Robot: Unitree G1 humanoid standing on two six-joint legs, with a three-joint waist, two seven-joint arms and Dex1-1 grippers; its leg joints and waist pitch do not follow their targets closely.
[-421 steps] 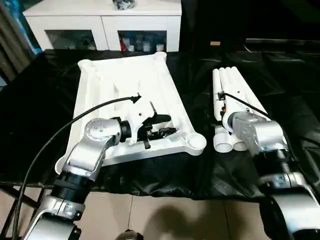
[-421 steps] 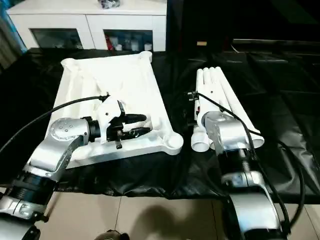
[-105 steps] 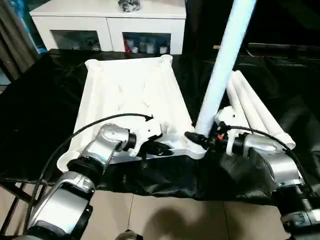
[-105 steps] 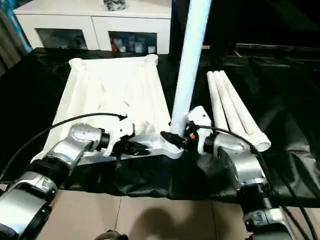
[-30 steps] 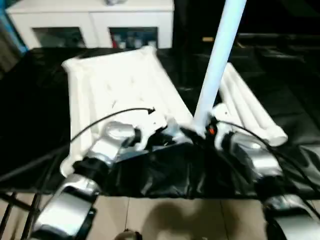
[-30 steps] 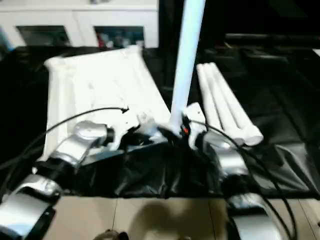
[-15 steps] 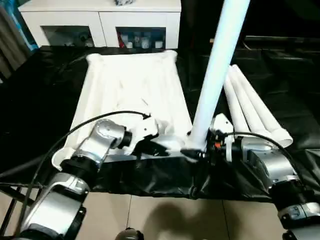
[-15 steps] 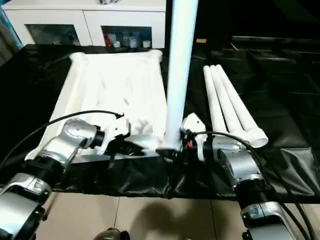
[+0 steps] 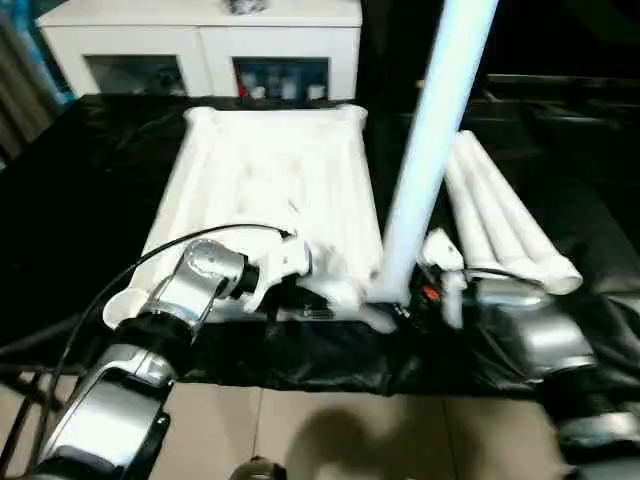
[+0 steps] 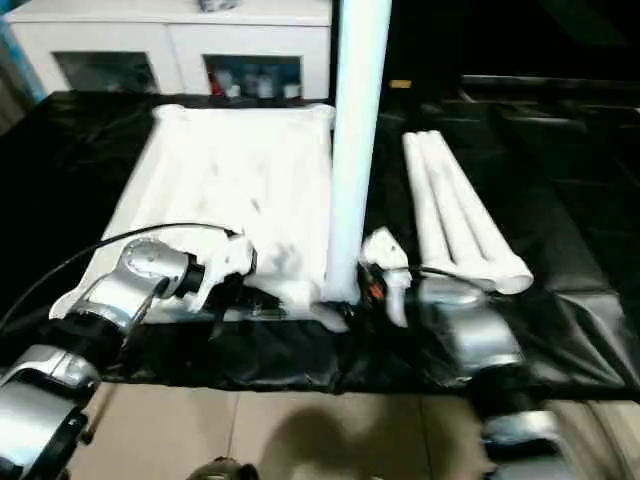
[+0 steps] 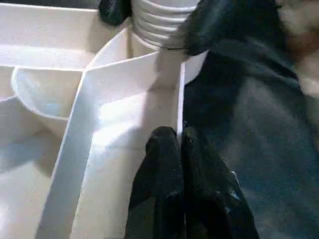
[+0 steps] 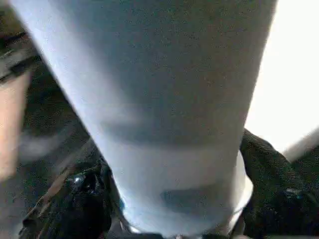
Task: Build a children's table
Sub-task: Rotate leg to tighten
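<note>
- Left eye view: the table top point(image 9: 275, 170) lies ribs-up on the black-covered worktop point(image 9: 90, 190), toward its left side, with one leg point(image 9: 430, 150) standing upright in the socket at its near right corner.
- Three spare legs point(image 9: 505, 215) lie together near the worktop's right edge.
- The plastic looks light, stiff and smooth; the upright leg is probably best gripped low, just above the socket.
- The left gripper point(image 11: 172, 142), jaws pressed together, bears on the top's near edge rib, forearm reaching inward.
- The right gripper point(image 12: 174, 219) straddles the leg's base with a finger point(image 12: 271, 184) on each side; whether it actually pinches, I cannot tell.
</note>
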